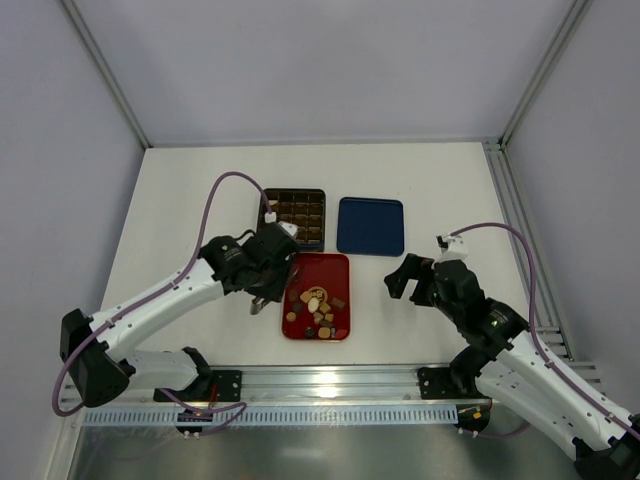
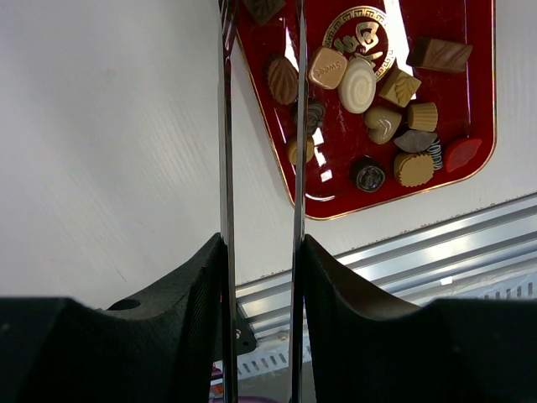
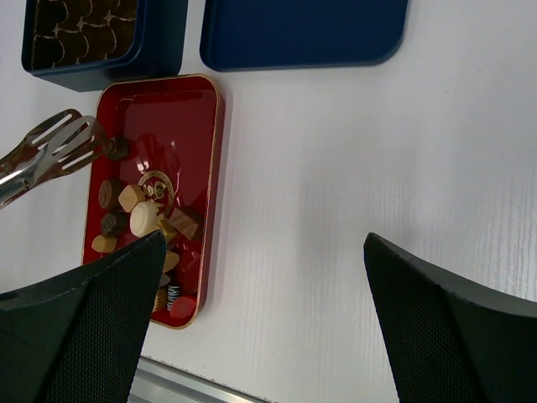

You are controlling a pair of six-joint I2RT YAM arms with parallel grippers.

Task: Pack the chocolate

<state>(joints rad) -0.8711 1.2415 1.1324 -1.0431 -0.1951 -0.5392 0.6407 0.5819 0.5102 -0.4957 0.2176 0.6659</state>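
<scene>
Left gripper point(image 2: 262, 252) is clamped on metal tongs point(image 2: 226, 126), just left of the red tray point(image 1: 341, 262). The tong tips reach over the tray's far-left corner and are still open at one dark piece point(image 3: 117, 149). Loose chocolates point(image 2: 359, 84) sit mostly in the tray's near half, roughly a dozen or more. Gridded box point(image 1: 296, 218) is just behind the tray; some cells look filled, count unclear. Blue lid point(image 1: 370, 225) is behind the tray to the right, off the box. Right gripper point(image 1: 405, 276) is right of the tray, jaws wide, empty. Judgement: packing partly done, most pieces not yet moved, lid not on.
</scene>
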